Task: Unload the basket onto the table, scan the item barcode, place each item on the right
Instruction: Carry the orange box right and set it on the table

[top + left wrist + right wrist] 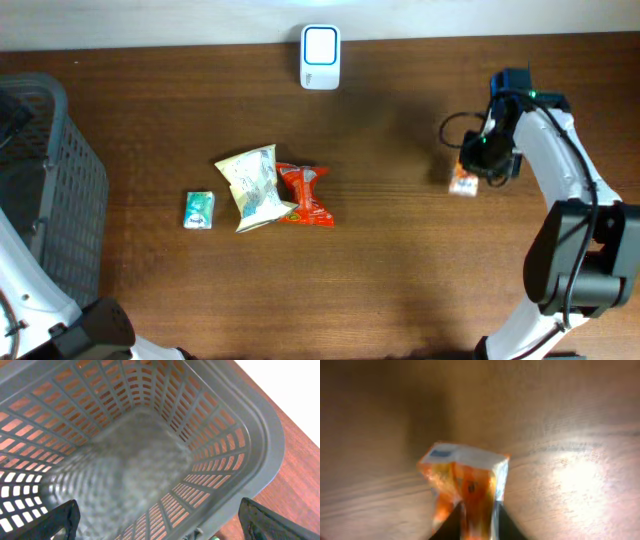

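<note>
1. One orange packet (463,182) is the item in hand. It is at the right side of the table (400,280), well apart from the white scanner (320,57) at the back edge.
2. The right gripper (480,165) hangs directly over the packet. In the wrist view its dark fingertips (451,525) flank the packet's lower end. They are pinching it, and the packet is lifted off the wood.
3. No barcode shows on the packet's visible faces, so its position is unknown.
4. Three other items lie together left of centre: a cream bag (255,188), a red packet (305,195) touching it, and a small green packet (199,210) just beside them.
5. The left gripper (165,525) hovers above the grey basket (260,435) at the far left. Its fingers are spread wide and hold nothing.
6. The step appears to be handling the orange packet at its own spot, and it is not being presented to the scanner.
7. The next move likely calls for letting go of the packet at the right, then a reach left to the red packet. The barcode side must be turned toward the scanner's window.
</note>
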Tool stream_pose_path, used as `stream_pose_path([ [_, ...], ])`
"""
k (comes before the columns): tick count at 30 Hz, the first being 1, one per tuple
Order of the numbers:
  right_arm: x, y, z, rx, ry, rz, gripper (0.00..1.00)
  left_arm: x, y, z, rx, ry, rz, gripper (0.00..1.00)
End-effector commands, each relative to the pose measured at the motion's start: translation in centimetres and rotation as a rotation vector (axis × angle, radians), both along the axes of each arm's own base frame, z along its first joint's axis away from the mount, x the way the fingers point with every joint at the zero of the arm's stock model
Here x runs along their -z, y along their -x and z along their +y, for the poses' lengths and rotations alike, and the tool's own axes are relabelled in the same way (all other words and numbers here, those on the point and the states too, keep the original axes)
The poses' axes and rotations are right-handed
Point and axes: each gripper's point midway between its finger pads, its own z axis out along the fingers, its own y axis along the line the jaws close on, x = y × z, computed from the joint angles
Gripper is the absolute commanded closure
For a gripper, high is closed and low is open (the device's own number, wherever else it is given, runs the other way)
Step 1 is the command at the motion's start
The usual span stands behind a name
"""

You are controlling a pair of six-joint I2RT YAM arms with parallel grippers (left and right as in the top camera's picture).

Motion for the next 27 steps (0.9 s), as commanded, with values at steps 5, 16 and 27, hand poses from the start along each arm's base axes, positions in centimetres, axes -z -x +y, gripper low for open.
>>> stream_pose_path([
  [5, -5.2, -3.1, 7.4, -0.126, -0.378, -0.152, 0.16, -0.4, 0.1, 0.0, -0.010, -0.002, -0.016, 0.01],
  [16, -0.6, 4.3, 29.6, -0.364, -0.611, -0.031, 0.30, -0.4, 0.1, 0.0, -0.010, -0.002, -0.016, 0.01],
  [27, 3.3, 5.0, 30.4, -0.268, -0.652, -0.059, 0.81, -0.4, 0.1, 0.0, -0.010, -0.002, -0.016, 0.01],
])
